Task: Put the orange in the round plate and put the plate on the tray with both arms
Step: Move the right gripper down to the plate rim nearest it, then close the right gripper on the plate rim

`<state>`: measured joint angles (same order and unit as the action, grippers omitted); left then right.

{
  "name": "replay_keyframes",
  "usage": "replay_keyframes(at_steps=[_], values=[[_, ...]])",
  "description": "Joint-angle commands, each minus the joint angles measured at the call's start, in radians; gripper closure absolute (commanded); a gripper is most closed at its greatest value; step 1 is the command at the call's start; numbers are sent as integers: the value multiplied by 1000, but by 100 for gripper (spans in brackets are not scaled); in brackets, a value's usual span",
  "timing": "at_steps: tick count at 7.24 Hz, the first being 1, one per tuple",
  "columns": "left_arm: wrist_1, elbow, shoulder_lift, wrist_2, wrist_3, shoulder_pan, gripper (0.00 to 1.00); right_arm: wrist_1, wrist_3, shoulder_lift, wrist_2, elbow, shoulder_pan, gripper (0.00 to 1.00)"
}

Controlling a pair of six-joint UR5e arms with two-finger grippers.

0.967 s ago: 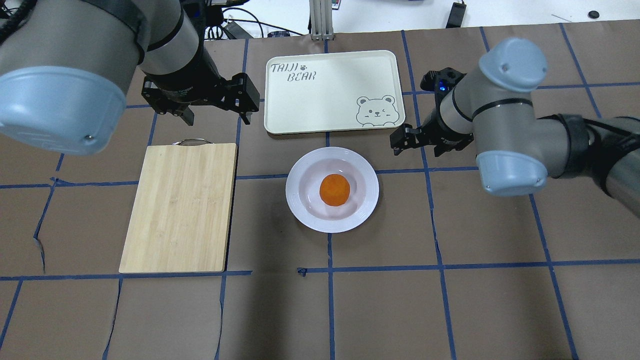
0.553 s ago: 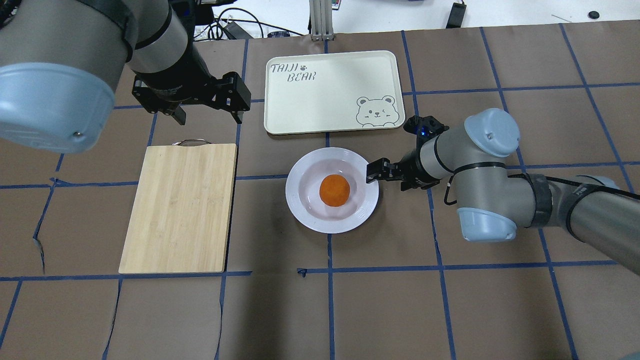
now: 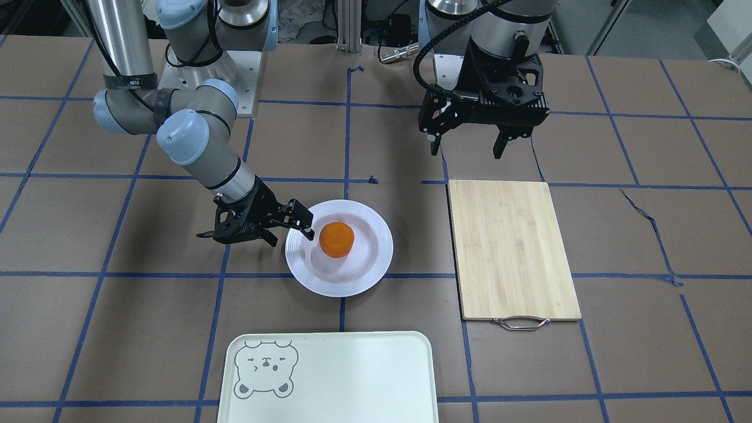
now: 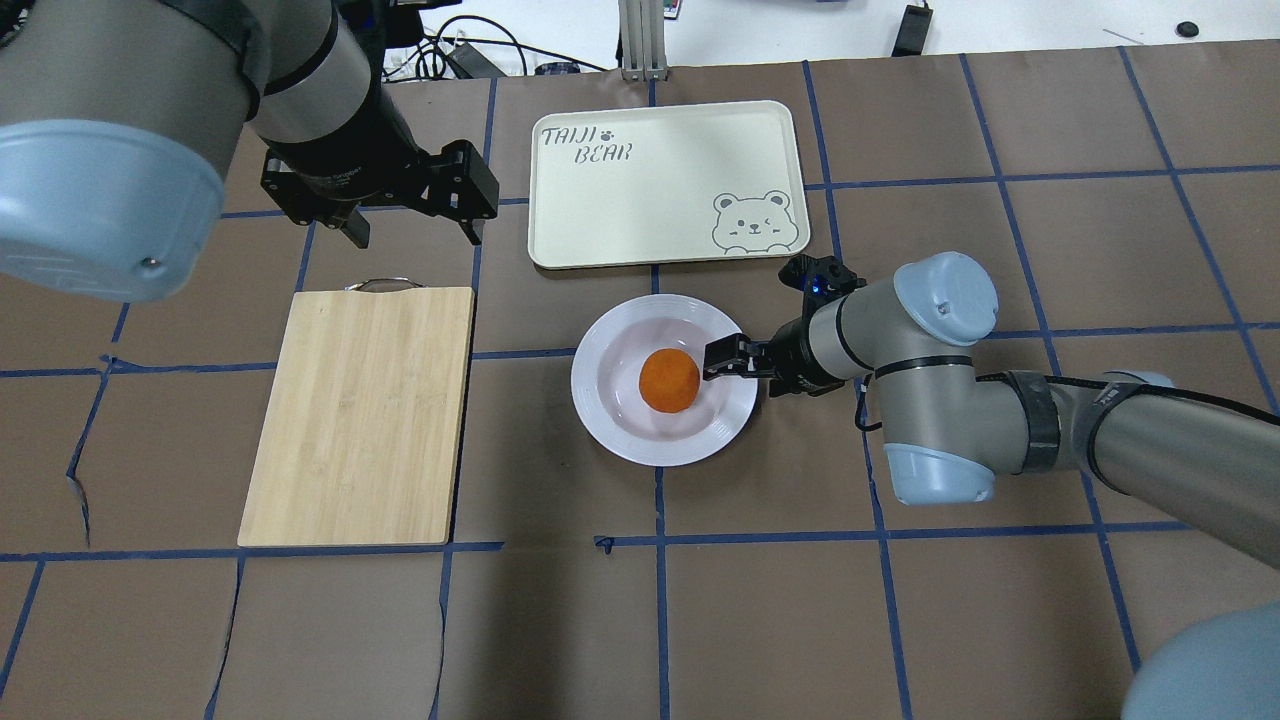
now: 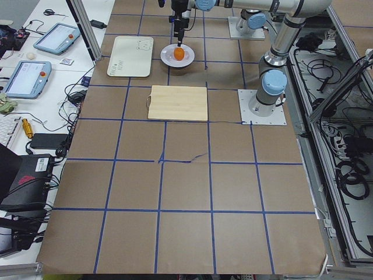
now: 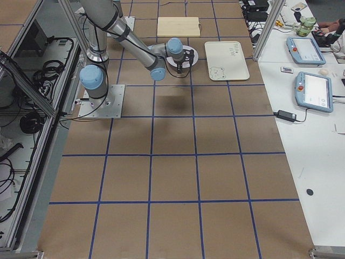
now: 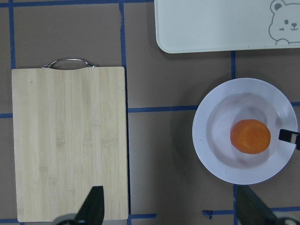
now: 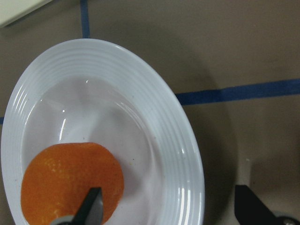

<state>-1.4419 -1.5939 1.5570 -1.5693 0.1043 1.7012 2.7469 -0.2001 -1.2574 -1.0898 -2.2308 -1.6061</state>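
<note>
The orange (image 4: 669,380) lies in the sunken centre of the white round plate (image 4: 592,388), which rests on the brown table in front of the cream tray (image 4: 650,200). My right gripper (image 4: 745,372) is open and low at the plate's right side. It straddles the rim (image 8: 164,122), one finger over the plate near the orange (image 8: 61,183), the other outside it. My left gripper (image 4: 412,225) hangs open and holds nothing, above the table left of the tray, well apart from the plate.
A bamboo cutting board (image 4: 360,415) with a metal handle lies left of the plate. The tray (image 3: 352,376) holds nothing. Blue tape lines cross the table. Cables and an aluminium post sit past the far edge.
My right gripper has come down and to the left from beside the tray to the plate's right rim, which it now straddles. The left gripper drifted slightly left. Plate and orange have not moved.
</note>
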Motion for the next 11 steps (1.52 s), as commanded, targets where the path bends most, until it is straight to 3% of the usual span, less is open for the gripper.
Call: replay_keyframes(at_steps=[1, 6, 8, 11], values=[[0, 0, 0, 5, 0, 0, 0, 0, -10, 3, 1, -7, -1, 1], [0, 0, 0, 6, 2, 0, 0, 2, -10, 29, 1, -12, -3, 8], [0, 2, 0, 5, 2, 0, 0, 3, -10, 27, -2, -10, -6, 24], [0, 2, 0, 3, 2, 0, 0, 27, -13, 29, -5, -12, -15, 37]])
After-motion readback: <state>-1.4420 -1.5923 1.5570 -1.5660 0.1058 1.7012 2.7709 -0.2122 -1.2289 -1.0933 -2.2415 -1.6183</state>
